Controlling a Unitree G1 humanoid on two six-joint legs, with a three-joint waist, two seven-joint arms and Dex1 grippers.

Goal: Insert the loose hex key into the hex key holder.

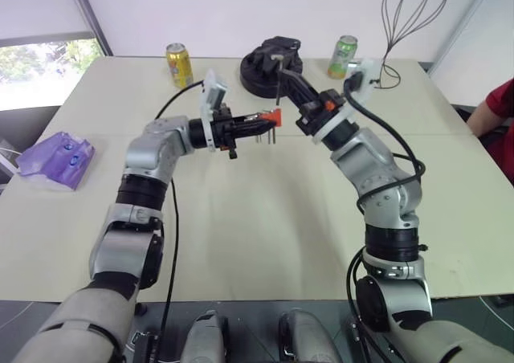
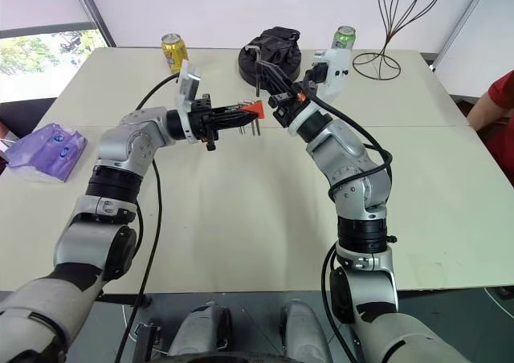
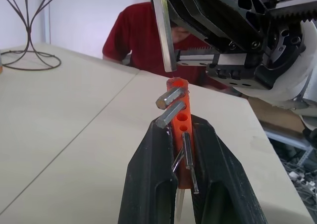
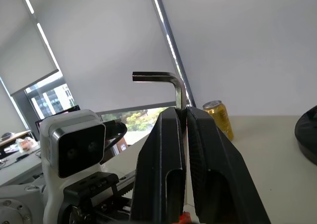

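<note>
Both arms raised over table, each holding one part.
Left gripper clamped on holder, mid-air above table. Right gripper clamped on key, bent end up, just beside holder, not inserted.

Even, soft daylight fills the room, and the window at the far left shows green trees outside. The pale surface takes only faint shadows under the arms. In the left wrist view the black fingers nearest the lens look slightly soft, perhaps out of focus.
</note>
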